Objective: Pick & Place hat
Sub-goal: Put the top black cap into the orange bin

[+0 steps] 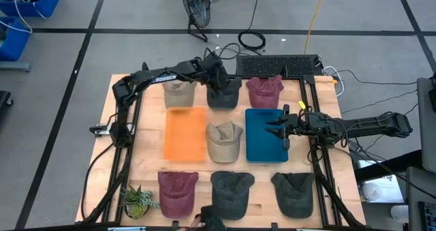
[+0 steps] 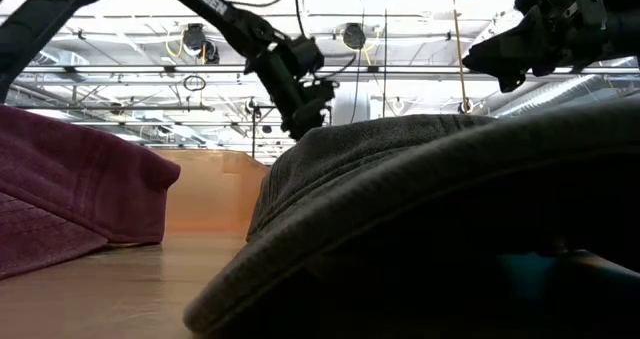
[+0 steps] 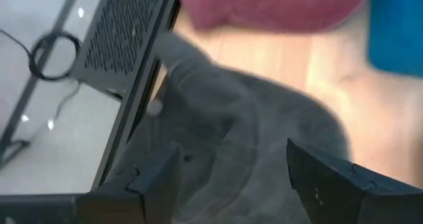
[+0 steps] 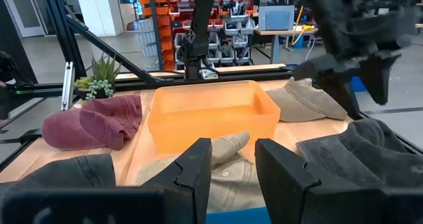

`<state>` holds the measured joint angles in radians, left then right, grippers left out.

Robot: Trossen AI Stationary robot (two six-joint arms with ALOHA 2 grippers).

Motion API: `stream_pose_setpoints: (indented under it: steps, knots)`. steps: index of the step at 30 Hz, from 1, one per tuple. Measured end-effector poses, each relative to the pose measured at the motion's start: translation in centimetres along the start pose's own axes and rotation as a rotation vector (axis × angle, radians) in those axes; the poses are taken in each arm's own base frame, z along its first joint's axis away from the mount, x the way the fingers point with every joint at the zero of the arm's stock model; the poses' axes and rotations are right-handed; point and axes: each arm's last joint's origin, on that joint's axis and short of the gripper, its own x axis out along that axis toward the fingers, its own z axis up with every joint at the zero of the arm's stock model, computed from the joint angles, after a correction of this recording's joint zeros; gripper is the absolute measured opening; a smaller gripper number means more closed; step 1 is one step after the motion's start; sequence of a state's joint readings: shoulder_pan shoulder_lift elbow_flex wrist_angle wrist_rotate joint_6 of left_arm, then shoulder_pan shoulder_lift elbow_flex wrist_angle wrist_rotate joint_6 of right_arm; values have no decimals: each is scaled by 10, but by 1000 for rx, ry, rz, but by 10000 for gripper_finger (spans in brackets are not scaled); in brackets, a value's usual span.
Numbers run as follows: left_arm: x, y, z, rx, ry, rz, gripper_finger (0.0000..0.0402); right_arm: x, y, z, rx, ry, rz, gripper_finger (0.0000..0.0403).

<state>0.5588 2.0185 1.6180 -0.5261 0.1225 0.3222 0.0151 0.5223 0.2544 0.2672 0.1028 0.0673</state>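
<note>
Several caps lie on the wooden table (image 1: 146, 163). A dark grey hat (image 1: 225, 98) rests crown up in the far row, between a beige hat (image 1: 179, 93) and a maroon hat (image 1: 264, 91). My left gripper (image 1: 219, 78) hangs open just above the dark grey hat (image 3: 251, 131), one finger on each side of its crown, apart from it as far as shows. My right gripper (image 1: 278, 129) waits open and level over the blue bin (image 1: 262, 149). An orange bin (image 1: 185, 132) stands left of a beige hat (image 1: 225, 141) at the table's middle.
The near row holds a maroon hat (image 1: 177, 190) and two dark grey hats (image 1: 231, 190) (image 1: 294, 193), with a small potted plant (image 1: 139, 200) at the near left corner. A black vented panel (image 1: 279, 64) lies along the far edge behind the hats.
</note>
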Motion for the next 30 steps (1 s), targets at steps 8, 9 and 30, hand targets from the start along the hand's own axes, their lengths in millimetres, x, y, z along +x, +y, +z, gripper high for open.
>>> stream_pose_setpoints:
  steps: [8,9,30]
  knots:
    - [14,26,-14,-33,48,-16,271,0,0,0,-15,-5,-4,105]
    - [14,27,-15,-27,47,-15,271,0,0,0,-23,-5,-6,105]
    - [45,26,-31,26,112,-62,262,0,-3,1,-104,-13,-86,105]
